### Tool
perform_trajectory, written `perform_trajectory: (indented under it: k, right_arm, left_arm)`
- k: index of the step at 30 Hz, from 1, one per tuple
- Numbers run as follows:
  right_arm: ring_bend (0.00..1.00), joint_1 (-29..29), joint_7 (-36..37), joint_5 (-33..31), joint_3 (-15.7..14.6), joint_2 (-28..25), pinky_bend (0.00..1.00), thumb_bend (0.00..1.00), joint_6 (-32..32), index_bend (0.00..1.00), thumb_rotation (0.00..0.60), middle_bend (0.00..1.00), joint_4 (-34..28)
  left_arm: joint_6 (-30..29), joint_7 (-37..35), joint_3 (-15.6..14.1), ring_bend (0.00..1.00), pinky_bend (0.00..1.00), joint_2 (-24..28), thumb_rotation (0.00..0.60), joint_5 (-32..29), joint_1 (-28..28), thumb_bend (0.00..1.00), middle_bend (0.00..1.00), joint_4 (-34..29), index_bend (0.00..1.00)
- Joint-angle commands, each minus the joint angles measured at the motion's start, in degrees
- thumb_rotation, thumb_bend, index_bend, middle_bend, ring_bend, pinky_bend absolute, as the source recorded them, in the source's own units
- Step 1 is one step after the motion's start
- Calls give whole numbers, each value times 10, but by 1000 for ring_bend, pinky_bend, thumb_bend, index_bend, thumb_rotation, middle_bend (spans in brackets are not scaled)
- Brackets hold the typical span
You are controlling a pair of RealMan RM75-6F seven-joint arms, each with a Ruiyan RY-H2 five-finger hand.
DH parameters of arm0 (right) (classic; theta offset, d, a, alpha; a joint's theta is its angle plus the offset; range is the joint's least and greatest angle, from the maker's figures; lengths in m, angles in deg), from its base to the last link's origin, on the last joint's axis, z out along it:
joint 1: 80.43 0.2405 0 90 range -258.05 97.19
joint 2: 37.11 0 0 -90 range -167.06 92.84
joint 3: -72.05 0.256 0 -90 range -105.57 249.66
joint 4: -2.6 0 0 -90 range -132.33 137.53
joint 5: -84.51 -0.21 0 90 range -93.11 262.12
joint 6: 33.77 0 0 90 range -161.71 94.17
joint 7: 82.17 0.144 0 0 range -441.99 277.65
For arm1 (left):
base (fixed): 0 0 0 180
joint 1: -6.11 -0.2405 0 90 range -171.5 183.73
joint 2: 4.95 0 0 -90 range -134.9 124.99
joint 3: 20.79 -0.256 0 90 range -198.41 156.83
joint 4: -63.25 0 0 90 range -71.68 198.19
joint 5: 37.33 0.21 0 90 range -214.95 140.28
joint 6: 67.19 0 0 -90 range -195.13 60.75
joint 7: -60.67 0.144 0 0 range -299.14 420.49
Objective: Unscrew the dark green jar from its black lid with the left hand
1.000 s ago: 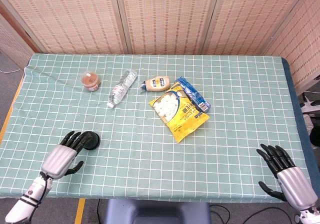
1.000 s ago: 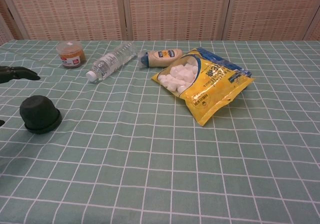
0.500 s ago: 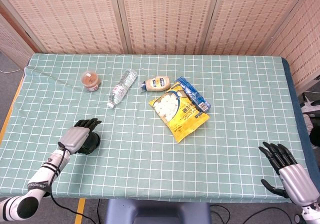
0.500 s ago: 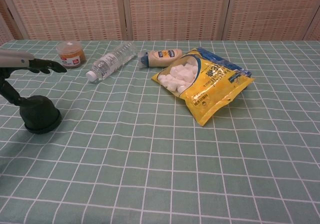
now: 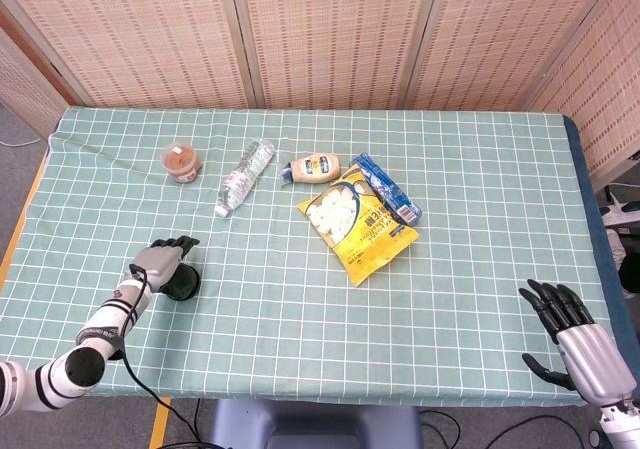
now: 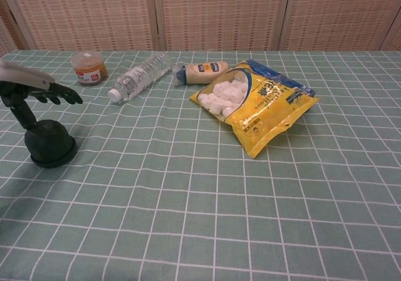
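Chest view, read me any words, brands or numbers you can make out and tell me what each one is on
No text here can be read with certainty.
Yellow snack bag: dark print and a white label patch, too small to read.
Squeeze bottle: label with lettering, blurred.
Small tub: red and white label, unreadable.
Water bottle: clear label, nothing legible.
Dark green jar: no print visible.

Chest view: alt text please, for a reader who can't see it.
The left hand hovers over the dark green jar, which stands upside down on its black lid at the table's left; one digit reaches down to the jar. Behind lie a cup, bottle, squeeze bottle and yellow bag.
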State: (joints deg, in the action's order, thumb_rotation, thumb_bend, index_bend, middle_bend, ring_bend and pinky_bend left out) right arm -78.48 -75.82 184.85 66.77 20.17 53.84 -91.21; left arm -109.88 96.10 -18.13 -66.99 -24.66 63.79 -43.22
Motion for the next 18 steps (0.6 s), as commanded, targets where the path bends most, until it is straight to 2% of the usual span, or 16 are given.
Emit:
perform_trajectory:
  k: [1, 9, 18]
  right_arm:
    - [0, 1, 0, 0, -1, 0, 0, 181, -2, 0, 600, 0, -1]
    - [0, 2, 4, -1, -1, -2, 0, 181, -4, 0, 600, 0, -4]
    - [0, 2, 10, -4, 0, -3, 0, 181, -4, 0, 600, 0, -7]
  left_arm:
    - [7, 24, -33, 0, 17, -8, 600, -48, 41, 362, 0, 13, 0]
    - [16, 42, -84, 0, 33, -18, 600, -110, 82, 360, 0, 34, 0]
    - [32, 25, -97, 0, 101, -35, 600, -111, 100, 349, 0, 55, 0]
